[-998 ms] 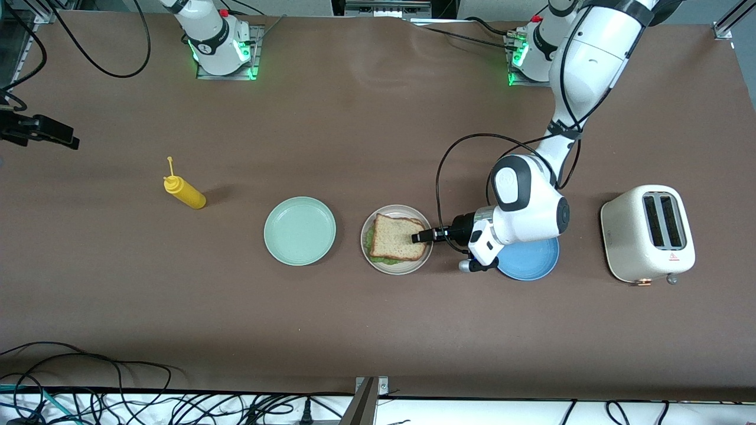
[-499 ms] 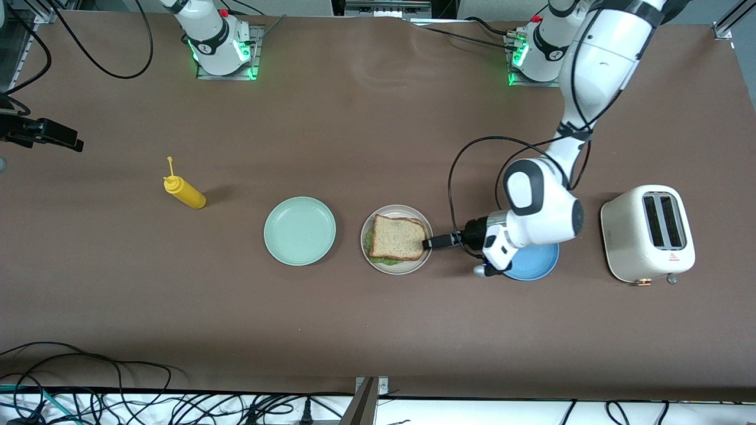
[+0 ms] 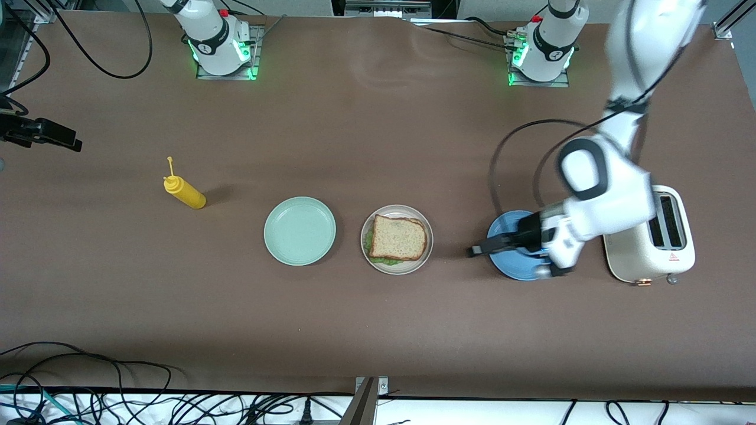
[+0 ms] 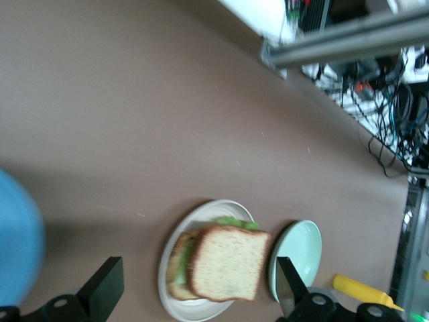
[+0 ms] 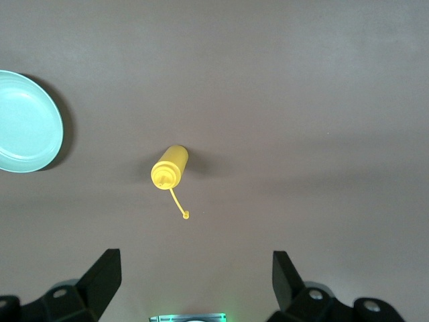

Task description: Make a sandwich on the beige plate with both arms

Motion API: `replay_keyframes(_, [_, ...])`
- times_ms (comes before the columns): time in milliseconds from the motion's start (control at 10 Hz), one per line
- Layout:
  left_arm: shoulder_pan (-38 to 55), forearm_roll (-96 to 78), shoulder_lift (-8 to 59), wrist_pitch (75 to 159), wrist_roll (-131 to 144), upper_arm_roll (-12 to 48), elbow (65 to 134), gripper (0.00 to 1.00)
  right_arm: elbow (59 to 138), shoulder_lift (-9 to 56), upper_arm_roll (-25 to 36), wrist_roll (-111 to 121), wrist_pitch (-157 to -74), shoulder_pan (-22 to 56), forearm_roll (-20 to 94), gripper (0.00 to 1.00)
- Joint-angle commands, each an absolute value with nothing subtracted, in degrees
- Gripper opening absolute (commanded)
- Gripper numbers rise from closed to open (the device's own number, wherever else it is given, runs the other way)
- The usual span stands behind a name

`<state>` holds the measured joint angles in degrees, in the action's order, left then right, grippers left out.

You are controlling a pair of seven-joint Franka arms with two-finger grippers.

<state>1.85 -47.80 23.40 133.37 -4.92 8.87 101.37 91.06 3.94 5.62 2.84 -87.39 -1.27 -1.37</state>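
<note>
The sandwich (image 3: 398, 238) lies on the beige plate (image 3: 409, 269): a brown bread slice on top, green lettuce (image 3: 383, 258) showing at the edge, a second slice beneath. It also shows in the left wrist view (image 4: 224, 263) on the plate (image 4: 165, 268). My left gripper (image 3: 477, 251) is open and empty, off the sandwich. Its hand is over the blue plate (image 3: 507, 264) and its fingertips point at the beige plate. In its own view the gripper (image 4: 196, 285) has both fingers wide apart. My right gripper (image 5: 194, 268) is open and empty, high over the table above the mustard bottle (image 5: 169, 168).
A mint-green plate (image 3: 299, 230) lies beside the beige plate toward the right arm's end. A yellow mustard bottle (image 3: 188, 195) stands farther that way. A cream toaster (image 3: 647, 248) stands past the blue plate at the left arm's end, partly covered by the left arm.
My left gripper has drawn back from the sandwich's edge toward the toaster and is now over the blue plate. The sandwich has stayed on the beige plate.
</note>
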Motion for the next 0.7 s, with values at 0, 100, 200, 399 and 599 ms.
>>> replay_keyframes(0, [-1.4,-44.7,8.8,131.8,-5.1,9.3,113.5,1.00,90.6,3.7,5.7,2.3,-86.7,-1.3,-0.6,1.00])
replay_keyframes(100, [-3.2,-39.7,5.5,128.6,-5.1,9.2,114.4,1.00,90.5,3.7,5.7,2.5,-86.8,-1.2,-0.5,1.00])
replay_keyframes(200, [-4.6,-30.2,2.7,125.7,-5.0,9.3,114.3,1.00,90.4,3.8,5.7,2.5,-86.7,-1.2,-0.8,1.00])
replay_keyframes(399, [-5.9,-17.7,-4.0,117.9,-4.7,9.1,113.6,1.00,90.4,3.8,5.7,2.5,-86.6,-1.3,-0.5,1.00])
replay_keyframes(599, [-6.0,-2.1,-9.1,104.3,-4.7,9.1,109.2,1.00,90.4,3.7,5.7,2.3,-86.3,-1.3,-0.5,1.00])
